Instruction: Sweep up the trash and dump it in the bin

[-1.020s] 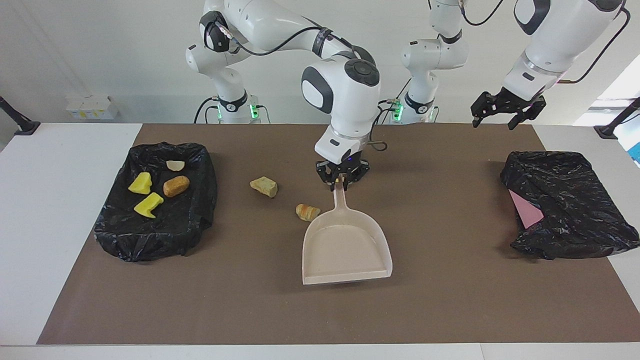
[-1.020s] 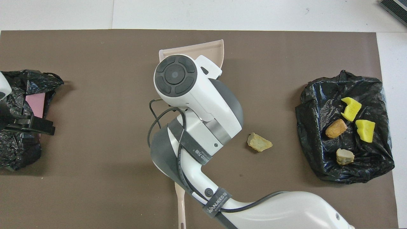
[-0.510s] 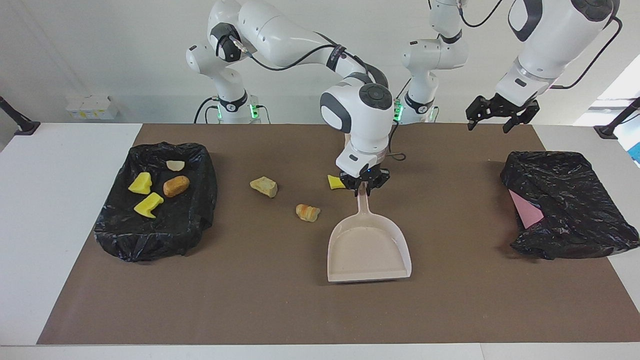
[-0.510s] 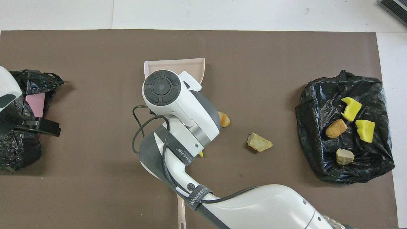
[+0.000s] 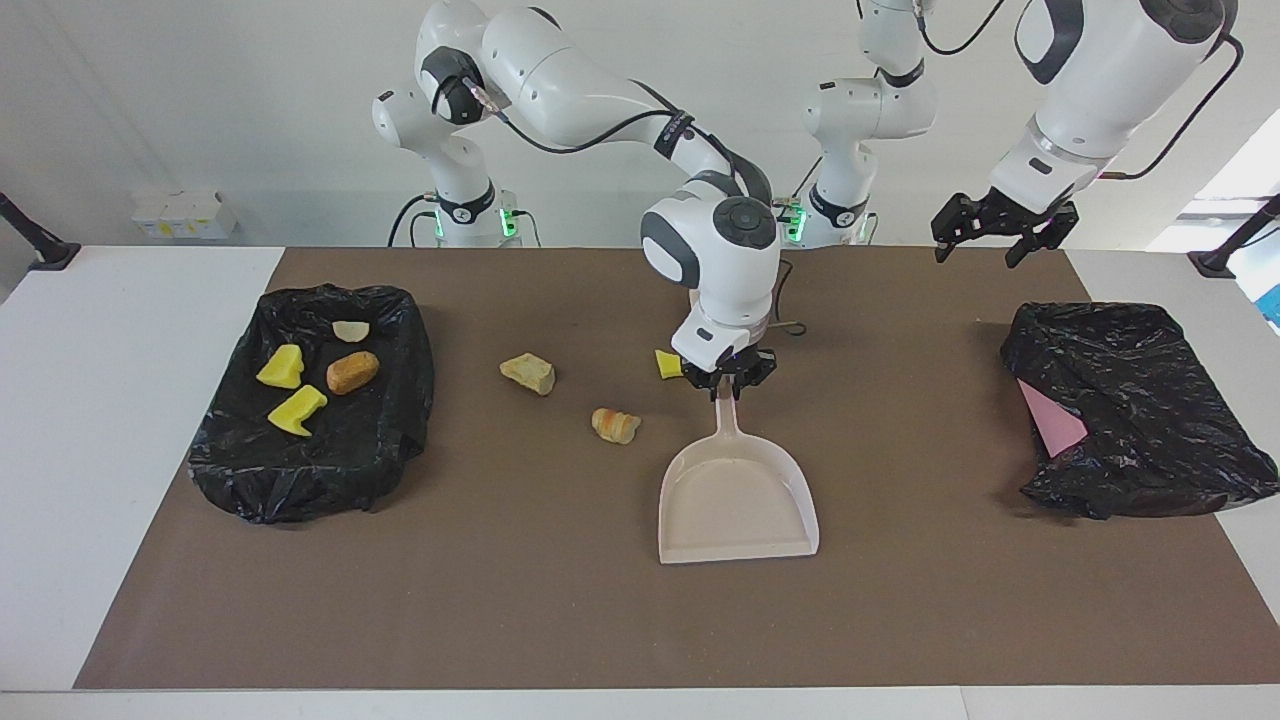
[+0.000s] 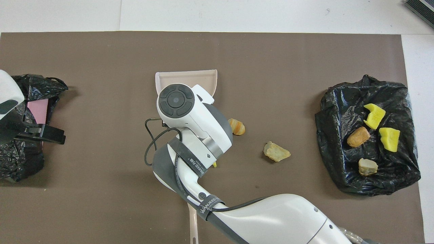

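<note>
My right gripper [image 5: 728,378] is shut on the handle of the pale beige dustpan [image 5: 738,500], which sits low at the middle of the brown mat with its mouth pointing away from the robots; its far edge shows in the overhead view [image 6: 186,77]. Three trash chunks lie on the mat: a yellow bit [image 5: 667,364] beside the gripper, a bread-like roll [image 5: 615,425] [image 6: 236,126] beside the pan, and a beige lump [image 5: 528,372] [image 6: 277,151]. The black-lined bin [image 5: 300,490] at the right arm's end holds several chunks. My left gripper [image 5: 990,228] hangs open in the air.
A crumpled black bag [image 5: 1130,400] with a flat pink sheet [image 5: 1050,422] lies at the left arm's end, below the left gripper [image 6: 47,134]. A pale narrow stick [image 6: 194,223] lies at the robots' edge of the mat. The right arm hides much of the pan from overhead.
My right gripper has carried the dustpan toward the left arm's end and lower, uncovering the roll and the yellow bit. The left gripper has shifted only slightly.
</note>
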`<state>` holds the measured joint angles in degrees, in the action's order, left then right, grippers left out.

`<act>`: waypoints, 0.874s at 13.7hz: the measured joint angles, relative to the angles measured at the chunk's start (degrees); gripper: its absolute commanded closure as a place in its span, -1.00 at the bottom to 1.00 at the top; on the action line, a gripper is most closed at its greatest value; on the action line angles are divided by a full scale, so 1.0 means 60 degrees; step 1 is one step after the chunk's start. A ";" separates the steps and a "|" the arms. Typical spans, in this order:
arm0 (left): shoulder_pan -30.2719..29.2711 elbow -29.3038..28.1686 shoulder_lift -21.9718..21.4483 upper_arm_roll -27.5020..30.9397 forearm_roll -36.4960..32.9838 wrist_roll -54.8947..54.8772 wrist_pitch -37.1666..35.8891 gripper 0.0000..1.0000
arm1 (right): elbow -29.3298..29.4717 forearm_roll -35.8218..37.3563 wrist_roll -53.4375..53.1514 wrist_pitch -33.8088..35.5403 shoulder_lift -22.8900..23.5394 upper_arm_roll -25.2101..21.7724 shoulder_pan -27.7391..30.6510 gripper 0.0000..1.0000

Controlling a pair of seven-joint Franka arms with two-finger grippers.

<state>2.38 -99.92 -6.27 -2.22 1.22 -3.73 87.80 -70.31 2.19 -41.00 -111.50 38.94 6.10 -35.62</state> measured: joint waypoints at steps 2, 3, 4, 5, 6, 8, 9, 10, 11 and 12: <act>0.0008 -0.0037 0.0010 0.0000 0.0000 0.0000 0.0124 -1.00 | 0.0000 0.0000 0.0000 0.0000 -0.0026 -0.0013 0.0012 -0.49; 0.0021 -0.0048 0.0020 0.0001 0.0002 0.0000 0.0198 -1.00 | 0.0003 0.0000 0.0000 0.0000 -0.0050 -0.0024 0.0051 -0.53; 0.0061 -0.0060 0.0044 -0.0003 0.0005 0.0000 0.0277 -1.00 | 0.0003 0.0000 0.0000 0.0007 -0.0109 -0.0024 0.0097 -0.61; 0.0136 -0.0086 0.0090 -0.0015 0.0005 0.0000 0.0415 -1.00 | 0.0002 0.0000 0.0000 0.0111 -0.0215 -0.0025 0.0129 -0.66; 0.0242 -0.0119 0.0176 -0.0018 0.0006 0.0002 0.0601 -1.00 | 0.0002 0.0000 0.0000 0.0400 -0.0355 -0.0024 0.0132 -0.71; 0.0490 -0.0172 0.0433 -0.0022 0.0015 0.0008 0.0992 -1.00 | -0.0119 -0.0005 0.0000 0.1201 -0.0784 0.0008 0.0087 -0.71; 0.0659 -0.0181 0.0600 -0.0026 0.0017 0.0043 0.1183 -1.00 | -0.0434 -0.0094 0.0000 0.1431 -0.1161 0.0025 0.0039 -0.71; 0.0825 -0.0187 0.0770 -0.0028 0.0018 0.0116 0.1396 -1.00 | -0.1009 -0.0354 0.0000 0.1505 -0.1686 0.0040 -0.0022 -0.70; 0.0965 -0.0192 0.0919 -0.0036 0.0019 0.0237 0.1596 -1.00 | -0.1727 -0.0600 0.0000 0.1517 -0.2293 0.0080 -0.0093 -0.70; 0.1095 -0.0198 0.1061 -0.0036 0.0029 0.0372 0.1811 -1.00 | -0.2463 -0.0727 0.0000 0.1522 -0.2898 0.0116 -0.0245 -0.69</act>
<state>8.95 -101.11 0.10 -2.44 1.39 -1.50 98.67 -85.09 -2.17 -41.00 -102.37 21.56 6.80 -37.09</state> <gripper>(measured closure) 0.000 0.145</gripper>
